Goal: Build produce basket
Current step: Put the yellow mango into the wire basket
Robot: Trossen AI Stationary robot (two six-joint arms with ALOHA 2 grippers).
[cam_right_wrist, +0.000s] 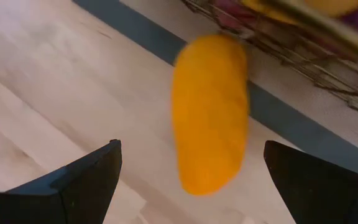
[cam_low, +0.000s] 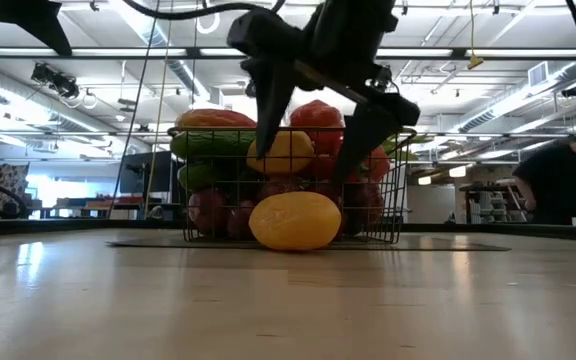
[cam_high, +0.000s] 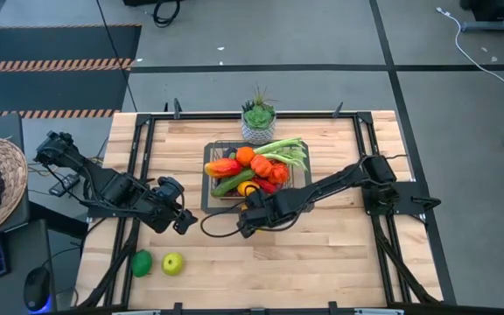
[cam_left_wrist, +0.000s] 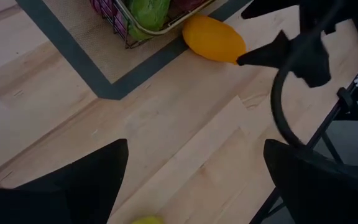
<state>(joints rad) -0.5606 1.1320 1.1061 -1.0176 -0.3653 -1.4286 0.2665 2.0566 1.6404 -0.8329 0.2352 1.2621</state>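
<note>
The dark wire basket (cam_high: 213, 157) stands on a dark mat mid-table, heaped with produce (cam_high: 261, 164): red, orange, green and yellow pieces. One yellow oblong fruit (cam_right_wrist: 210, 112) lies on its side on the table just before the basket's near side (cam_low: 295, 220). My right gripper (cam_right_wrist: 191, 149) hangs open above this fruit, pointing steeply down, one finger on each side of it and clear of it (cam_low: 303, 165). My left gripper (cam_left_wrist: 194, 149) waits open over bare wood to the left (cam_high: 182, 220), holding nothing.
A potted succulent (cam_high: 258, 122) stands behind the basket. A green fruit (cam_high: 141, 262) and a yellow-green apple (cam_high: 172, 262) lie near the table's near left corner. Dark frame rails (cam_high: 138, 166) run along the table's sides. A person (cam_low: 568, 175) is in the room beyond.
</note>
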